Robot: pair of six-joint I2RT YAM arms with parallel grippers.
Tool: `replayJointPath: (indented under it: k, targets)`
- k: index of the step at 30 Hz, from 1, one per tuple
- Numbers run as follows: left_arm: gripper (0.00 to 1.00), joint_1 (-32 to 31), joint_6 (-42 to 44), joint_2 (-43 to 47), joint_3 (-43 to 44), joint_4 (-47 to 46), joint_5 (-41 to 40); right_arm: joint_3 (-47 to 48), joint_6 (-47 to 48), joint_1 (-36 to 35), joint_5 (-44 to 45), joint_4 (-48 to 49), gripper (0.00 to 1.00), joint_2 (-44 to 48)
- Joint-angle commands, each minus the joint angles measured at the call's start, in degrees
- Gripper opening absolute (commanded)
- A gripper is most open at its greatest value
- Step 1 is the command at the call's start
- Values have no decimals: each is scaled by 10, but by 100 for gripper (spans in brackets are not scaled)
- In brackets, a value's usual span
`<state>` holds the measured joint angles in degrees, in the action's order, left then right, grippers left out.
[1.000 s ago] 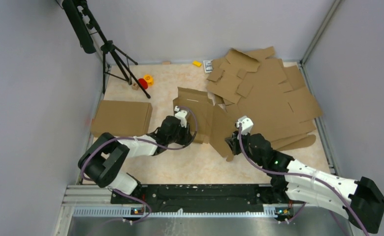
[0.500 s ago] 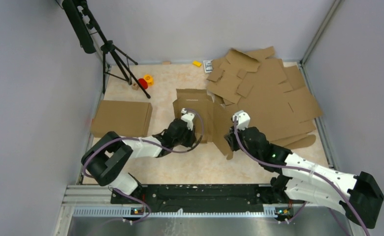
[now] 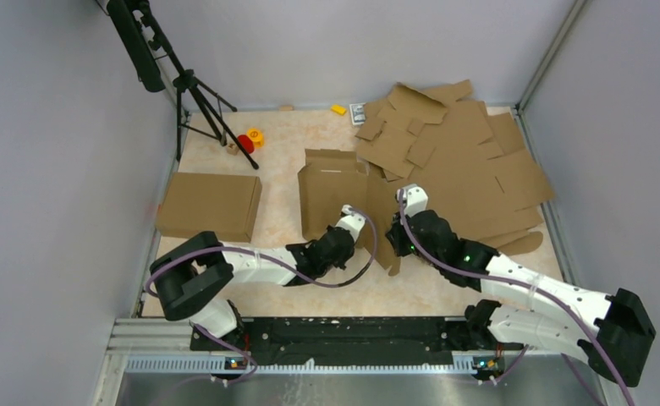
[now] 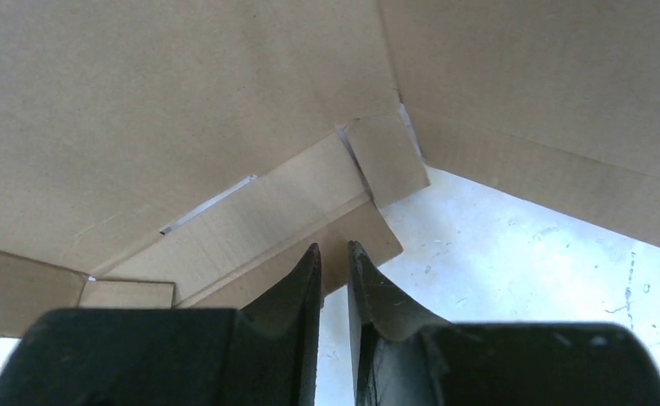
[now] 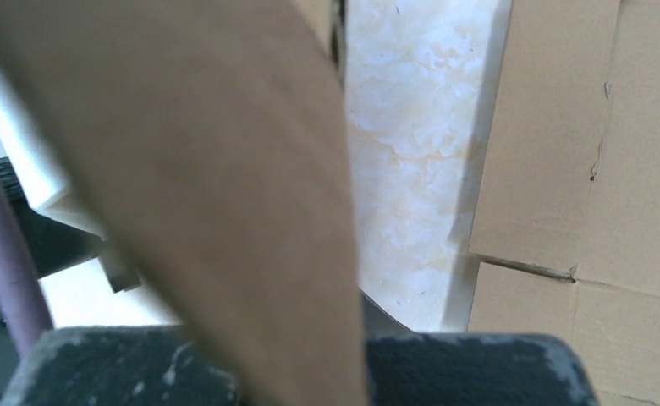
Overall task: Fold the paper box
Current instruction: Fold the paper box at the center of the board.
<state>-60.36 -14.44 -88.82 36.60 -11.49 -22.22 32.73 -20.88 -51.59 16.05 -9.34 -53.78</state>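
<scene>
The paper box (image 3: pixel 331 199) is a brown cardboard blank, partly folded, in the middle of the table. Its right flap (image 3: pixel 383 227) stands up at an angle. My left gripper (image 3: pixel 356 230) is low at the box's near right corner. In the left wrist view its jaws (image 4: pixel 333 247) stand almost together with nothing between them, tips just short of a flap edge (image 4: pixel 343 233). My right gripper (image 3: pixel 397 239) is shut on the raised right flap. In the right wrist view that flap (image 5: pixel 225 169) runs blurred between the jaws and hides most of them.
A finished closed box (image 3: pixel 210 205) lies at the left. A heap of flat cardboard blanks (image 3: pixel 462 161) fills the back right. A black tripod (image 3: pixel 195 93) stands at the back left beside small red and yellow pieces (image 3: pixel 249 139). Grey walls enclose the table.
My left gripper has moved right and nearer along the box, from its left middle to its near right corner. My right gripper has stayed almost in place with the flap in it.
</scene>
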Motion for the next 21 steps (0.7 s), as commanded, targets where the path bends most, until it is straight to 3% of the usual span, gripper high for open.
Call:
replayJointPath:
  k: [1,13,21]
  targets:
    - [18,0,-15,-12,-5,0,-14,59,-19,8,-22,-45,0,-5]
    - [17,6,-75,-6,-62,-66,-3,94,-53,10,-72,-69,0,-26]
    - [16,16,-100,-9,-73,-95,30,4,-76,-2,-100,51,0,-22]
